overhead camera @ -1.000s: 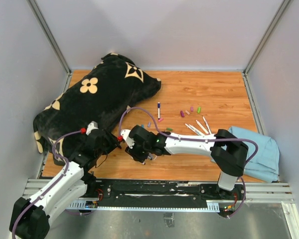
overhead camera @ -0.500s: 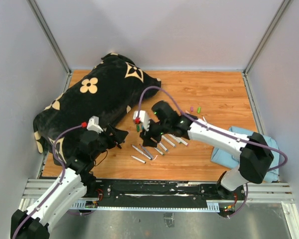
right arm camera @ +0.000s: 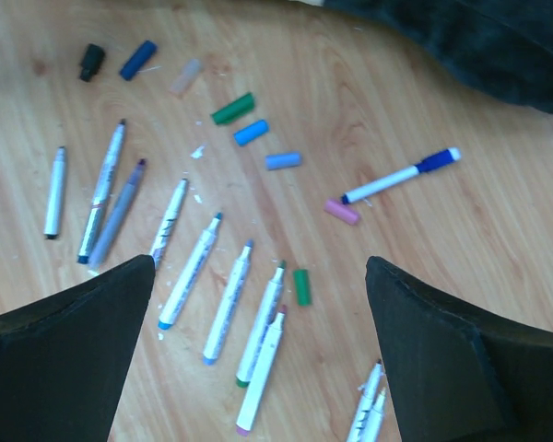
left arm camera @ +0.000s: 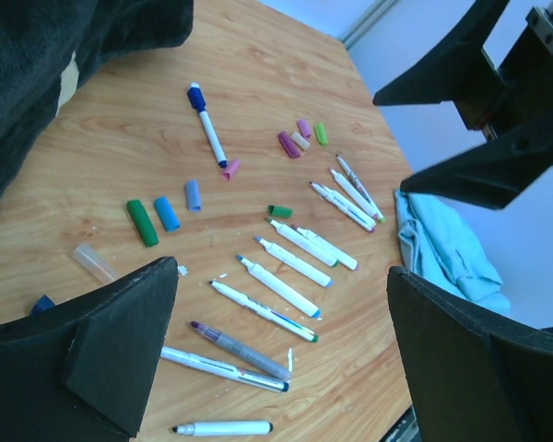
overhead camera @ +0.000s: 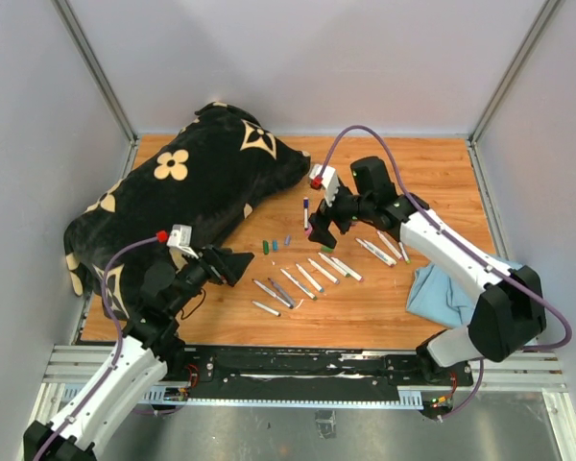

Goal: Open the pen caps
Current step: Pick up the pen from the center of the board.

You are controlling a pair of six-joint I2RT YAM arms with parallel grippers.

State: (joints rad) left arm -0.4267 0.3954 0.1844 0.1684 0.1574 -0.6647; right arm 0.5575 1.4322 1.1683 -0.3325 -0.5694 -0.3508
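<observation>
Farther out than a second ago, the right gripper (overhead camera: 319, 227) hangs over the table (overhead camera: 432, 192), jaws spread wide and empty. At near left, the left gripper (overhead camera: 240, 267) is likewise spread. Loose pen caps (overhead camera: 276, 245) lie between them, just beyond the bare markers (overhead camera: 298, 280) (one pen (overhead camera: 305, 213) keeps its blue cap).

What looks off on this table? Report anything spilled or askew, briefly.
Small white flecks lie scattered among the uncapped markers, like chips or debris. One marker lies apart from the row, a blue cap on one end. The light blue cloth lies crumpled on the right side.
</observation>
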